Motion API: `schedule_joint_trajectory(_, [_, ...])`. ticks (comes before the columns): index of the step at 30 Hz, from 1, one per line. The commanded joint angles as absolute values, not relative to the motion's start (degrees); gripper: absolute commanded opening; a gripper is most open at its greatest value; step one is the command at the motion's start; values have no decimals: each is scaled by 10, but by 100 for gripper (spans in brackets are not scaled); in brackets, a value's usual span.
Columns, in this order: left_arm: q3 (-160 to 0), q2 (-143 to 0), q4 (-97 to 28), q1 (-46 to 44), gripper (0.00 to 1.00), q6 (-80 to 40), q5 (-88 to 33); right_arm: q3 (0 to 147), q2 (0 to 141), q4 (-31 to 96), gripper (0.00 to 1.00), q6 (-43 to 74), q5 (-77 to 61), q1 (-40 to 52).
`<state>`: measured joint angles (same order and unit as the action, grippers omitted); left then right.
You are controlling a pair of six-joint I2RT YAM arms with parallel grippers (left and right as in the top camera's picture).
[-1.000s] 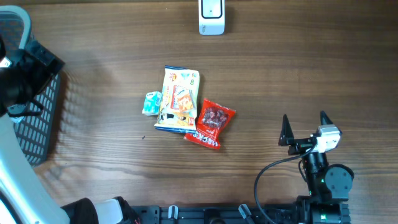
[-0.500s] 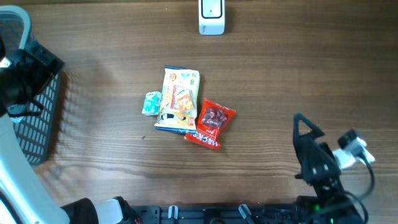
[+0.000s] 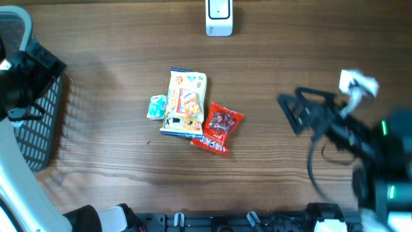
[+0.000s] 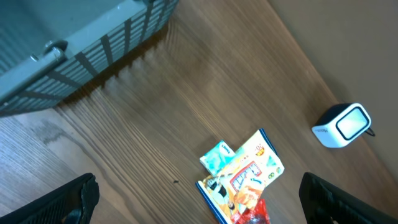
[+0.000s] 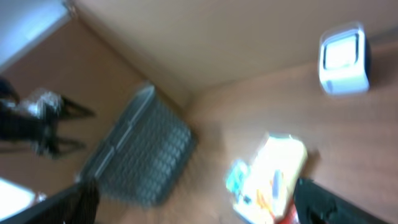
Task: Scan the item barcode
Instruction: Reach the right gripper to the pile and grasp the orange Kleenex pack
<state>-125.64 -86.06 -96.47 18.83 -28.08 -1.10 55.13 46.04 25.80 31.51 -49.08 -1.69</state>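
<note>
Three snack items lie bunched at the table's middle: a yellow packet (image 3: 185, 103), a red packet (image 3: 219, 127) under its right corner, and a small teal packet (image 3: 156, 107) at its left. A white barcode scanner (image 3: 219, 17) stands at the far edge. My right gripper (image 3: 297, 111) hangs open and motion-blurred to the right of the pile, holding nothing. In the right wrist view the yellow packet (image 5: 273, 177) and scanner (image 5: 343, 57) show between the spread fingers. My left gripper (image 4: 199, 208) is open and high above the table, with the yellow packet (image 4: 245, 177) off to its right.
A dark mesh basket (image 3: 40, 129) stands at the left edge, under the left arm (image 3: 29, 74); it also appears as the grey basket (image 4: 74, 43) in the left wrist view. A white cable tag (image 3: 357, 82) rides on the right arm.
The right arm has lifted from the front right edge and swung up and left toward the pile, its gripper staying open. The left arm and the items have not moved.
</note>
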Motion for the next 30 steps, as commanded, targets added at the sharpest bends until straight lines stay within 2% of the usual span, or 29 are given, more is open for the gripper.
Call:
schedule_joint_trajectory(1, [-1262, -860, -965, 192, 100, -272, -5, 672, 630, 384, 100, 112, -473, 66])
schedule_joint_trajectory(6, [-1262, -860, -965, 192, 100, -272, -5, 806, 830, 506, 100, 85, -244, 238])
schedule_joint_trajectory(8, [-1262, -860, -965, 192, 100, -272, -5, 837, 892, 485, 100, 126, -198, 284])
schedule_joint_trajectory(14, [-1262, -860, -965, 192, 100, -272, -5, 838, 993, 372, 100, 215, -199, 324])
schedule_joint_trajectory(20, [-1262, -860, -965, 192, 100, -272, -5, 838, 1107, 309, 81, 161, -208, 334])
schedule_joint_trajectory(21, [-1262, -860, -965, 192, 100, -272, -5, 838, 1120, 306, 75, 157, -216, 334])
schedule_joint_trajectory(26, [-1262, -860, -965, 192, 100, -272, -5, 838, 1182, 291, 68, 136, -270, 334])
schedule_joint_trajectory(30, [-1262, -860, -965, 192, 100, -272, -5, 838, 1193, 296, 55, 137, -271, 334])
